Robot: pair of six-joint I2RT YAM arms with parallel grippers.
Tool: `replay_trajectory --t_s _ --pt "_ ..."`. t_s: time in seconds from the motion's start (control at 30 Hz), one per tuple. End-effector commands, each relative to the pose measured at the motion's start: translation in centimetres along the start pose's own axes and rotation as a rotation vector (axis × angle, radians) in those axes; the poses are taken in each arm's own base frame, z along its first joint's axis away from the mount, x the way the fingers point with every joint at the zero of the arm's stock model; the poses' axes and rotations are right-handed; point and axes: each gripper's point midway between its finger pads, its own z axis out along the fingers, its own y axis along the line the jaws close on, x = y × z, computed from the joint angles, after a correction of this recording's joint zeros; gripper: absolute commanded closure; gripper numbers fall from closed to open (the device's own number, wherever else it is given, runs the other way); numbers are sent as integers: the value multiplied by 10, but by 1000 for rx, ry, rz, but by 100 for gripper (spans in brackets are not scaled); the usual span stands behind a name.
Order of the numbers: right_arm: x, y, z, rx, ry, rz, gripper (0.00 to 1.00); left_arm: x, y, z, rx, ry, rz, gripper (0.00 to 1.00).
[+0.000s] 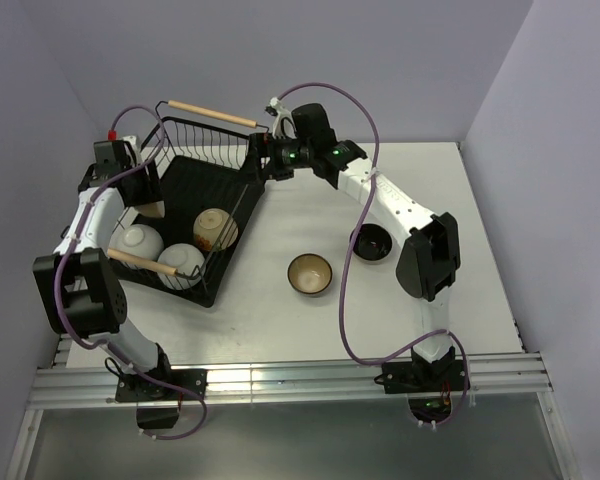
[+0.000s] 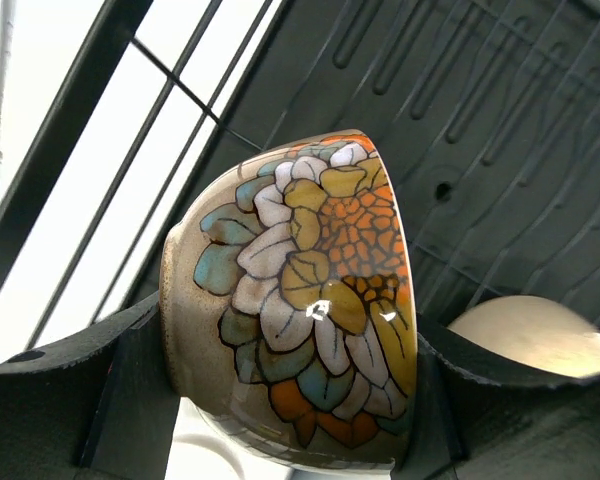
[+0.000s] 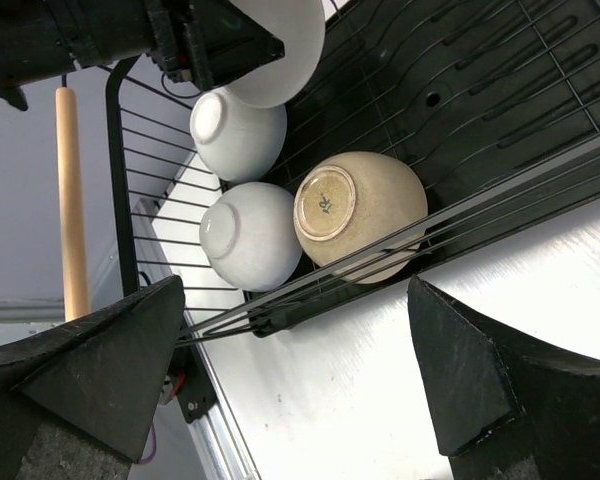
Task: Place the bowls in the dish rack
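Left gripper [image 2: 288, 330], inside the dish rack [image 1: 232, 215] at its left wall, is clamped on a flower-painted bowl [image 2: 310, 250]. The bowl lies on its side, its axis running across from finger to finger, foot towards one and rim towards the other. Right gripper [image 3: 300, 380] hangs over the rack's far right corner, its fingers wide apart and holding nothing.

The rack sits skewed on the far left part of the white table [image 1: 460, 300], its long axis running from one wooden handle [image 1: 210, 112] to the other. Pale lilac walls [image 1: 400, 60] enclose the table.

In the rack's near end, two white bowls [image 3: 238, 135] [image 3: 250, 235] and a cream-beige bowl [image 3: 360, 215] rest mouth-down. Mid-table, a brown bowl [image 1: 309, 274] and a black bowl [image 1: 373, 243] stand mouth-up, the black one beside the right arm.
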Motion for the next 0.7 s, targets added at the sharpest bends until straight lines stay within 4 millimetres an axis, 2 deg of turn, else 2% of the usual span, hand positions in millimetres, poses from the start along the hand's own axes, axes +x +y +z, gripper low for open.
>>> replay_trajectory --t_s 0.0,0.07,0.23,0.47,0.67 --pt "-23 17 -19 -37 -69 -38 1 -43 2 -6 -23 -106 112 100" --pt "-23 16 -20 -36 -70 -32 1 -49 1 -5 -23 -106 168 100" --pt "-23 8 -24 -24 -70 -30 1 -44 4 7 -31 -55 247 100" --pt "-27 -3 -32 -10 -78 -18 1 -39 2 11 -83 -61 373 100" --pt "-26 -5 -35 -9 -82 -20 1 -39 6 17 -107 -48 426 100"
